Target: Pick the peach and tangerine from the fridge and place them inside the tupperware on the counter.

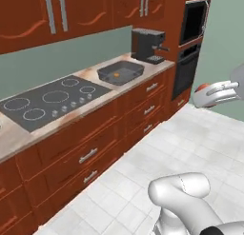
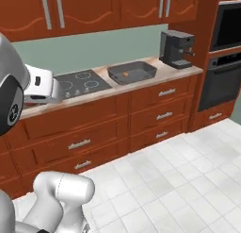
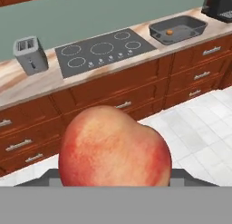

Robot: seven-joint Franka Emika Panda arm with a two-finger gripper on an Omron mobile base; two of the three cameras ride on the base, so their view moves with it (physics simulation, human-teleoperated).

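Reddish peach [image 3: 114,146]: held in the gripper [image 1: 206,92], raised over the floor, well apart from the counter [image 3: 27,85]; fingers clenched on it, apparently, as the fruit hides them
Tangerine [image 1: 116,74]: lying inside the tupperware [image 1: 106,77]
Tupperware: on the counter between cooktop [image 1: 47,100] and coffee machine [image 1: 146,44]
Toaster [image 3: 30,55]: left of the cooktop in the hand view

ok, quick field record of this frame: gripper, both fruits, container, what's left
gripper: shut on peach, in the air over the floor, off the counter
peach: held
tangerine: already in tupperware
tupperware: on counter, between cooktop and coffee machine
toaster: left of cooktop in the hand view
remaining: carry peach to tupperware, release
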